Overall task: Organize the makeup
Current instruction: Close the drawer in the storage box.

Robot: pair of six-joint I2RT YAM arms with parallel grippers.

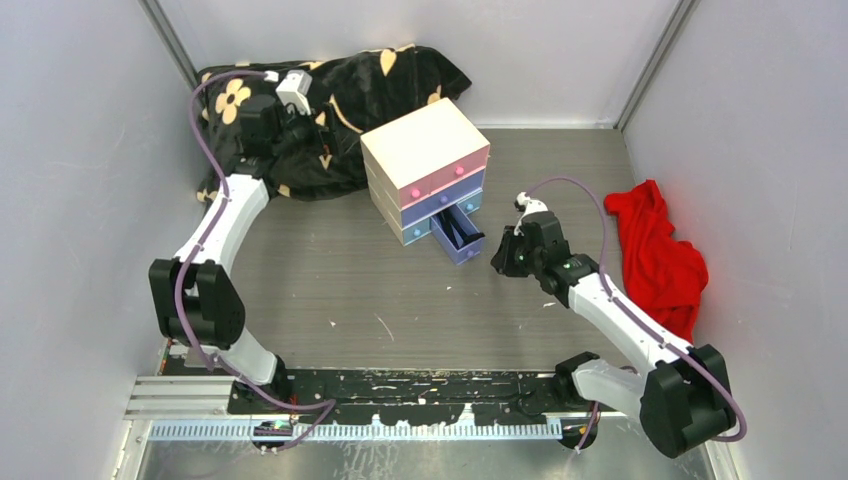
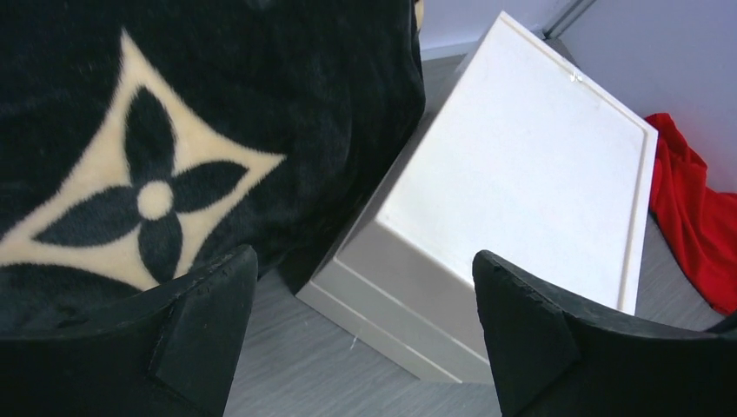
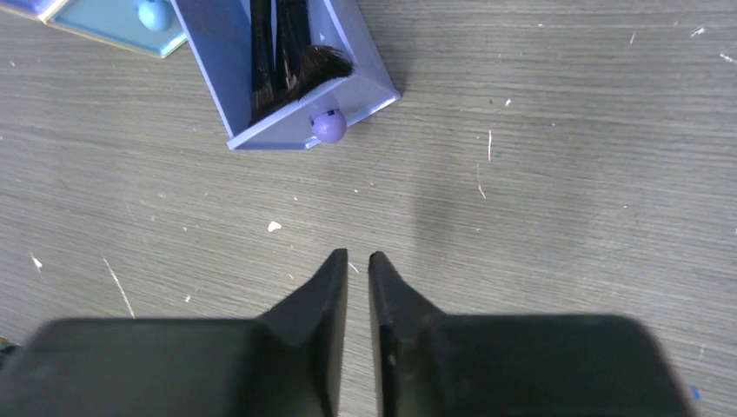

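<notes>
Bench [image 1: 350,290]: one.
Blanket [image 1: 350,90], black, floral: one, far left corner.
Drawer box [image 1: 425,140], cream: one, far edge, centre.
Red cloth [image 1: 660,255]: one, right edge.
Left tool [image 2: 363,261]: fingers wide apart, empty, over the blanket.
Right tool [image 3: 357,261]: fingers nearly together, empty.
Open drawer [image 3: 287,130], purple: one, just ahead of the right tool, holding brushes [image 3: 300,65], two or three.
Likely step is closing it: press the front squarely beside the knob [image 3: 328,126], along the slide.
</notes>
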